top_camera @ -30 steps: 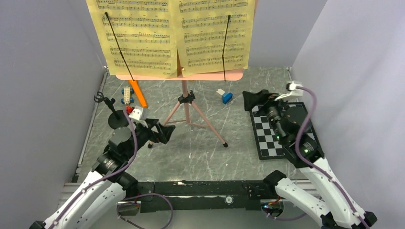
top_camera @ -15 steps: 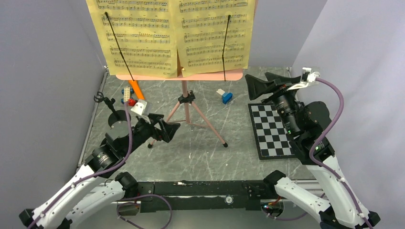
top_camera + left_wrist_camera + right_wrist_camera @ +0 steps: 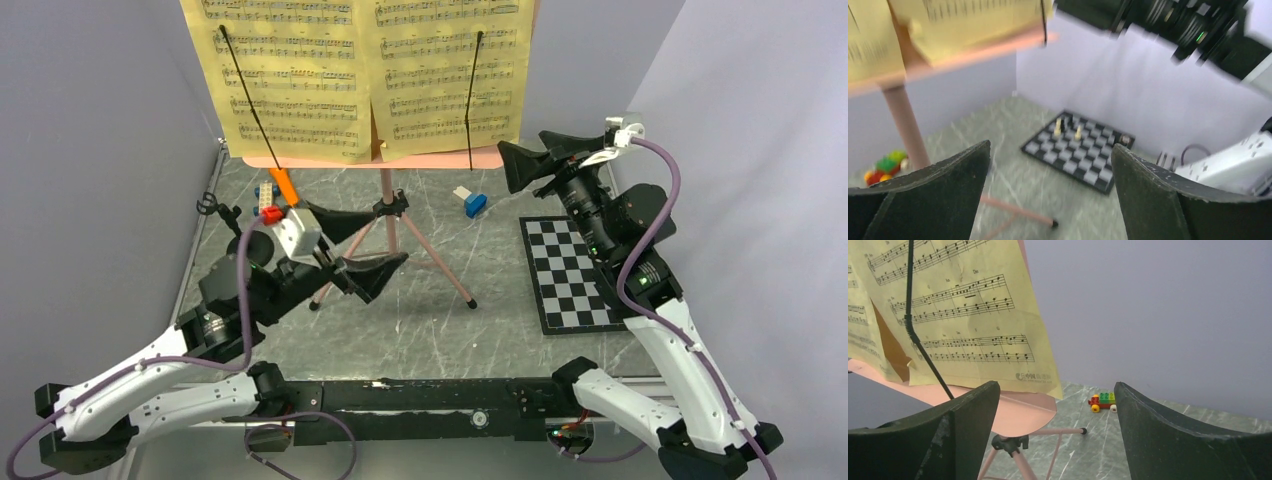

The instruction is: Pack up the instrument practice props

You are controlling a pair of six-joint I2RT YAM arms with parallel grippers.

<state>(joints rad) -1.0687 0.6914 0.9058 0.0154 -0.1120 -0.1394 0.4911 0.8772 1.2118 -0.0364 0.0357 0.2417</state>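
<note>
The pink music stand (image 3: 388, 215) stands mid-table on tripod legs, with two yellow sheet-music pages (image 3: 370, 70) on its ledge. The orange microphone (image 3: 284, 185) lies behind my left arm. The top of the black mic stand (image 3: 208, 206) shows; its base is partly hidden by that arm. My left gripper (image 3: 360, 246) is open and empty, just left of the stand's pole (image 3: 904, 125). My right gripper (image 3: 535, 158) is open and empty, raised next to the ledge's right end (image 3: 1020, 412). The pages (image 3: 963, 315) fill the right wrist view's left side.
A chessboard (image 3: 572, 275) with pieces (image 3: 1068, 131) lies at the right. Blue-and-white blocks (image 3: 470, 201) sit behind the stand, more blocks (image 3: 265, 198) sit by the microphone, and a toy block car (image 3: 1103, 401) sits near the wall. Grey walls enclose the table.
My left gripper rose, swung right toward the stand's pole and stayed open. My right gripper rose near the ledge's right end.
</note>
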